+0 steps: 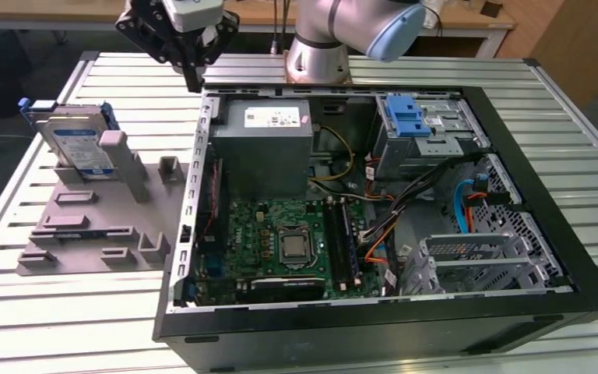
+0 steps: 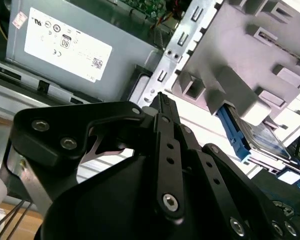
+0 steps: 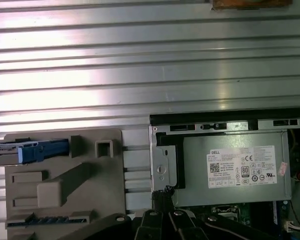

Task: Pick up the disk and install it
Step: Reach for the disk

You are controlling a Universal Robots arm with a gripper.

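The disk [image 1: 75, 144] stands on edge in the grey holder [image 1: 102, 210] at the exterior view's left, a silver drive with a white-and-blue label in a blue bracket. My gripper [image 1: 192, 78] hangs above the back left corner of the open computer case [image 1: 382, 327], to the right of the disk and well apart from it. Its fingers are shut and hold nothing. In the second wrist view the black fingers [image 2: 162, 130] meet at the gripper's tip [image 2: 160, 97], with the disk [image 2: 262, 135] beyond. The first wrist view has the disk [image 3: 35, 150] edge-on and the gripper [image 3: 162, 192] over the case edge.
Inside the case lie a grey power-supply box [image 1: 268, 148], the green motherboard [image 1: 289, 241], cables, and a drive bay with a blue latch strip [image 1: 408, 117] at the back right. The case and holder rest on a slatted metal table [image 1: 548, 101]. The arm's base [image 1: 320, 47] stands behind.
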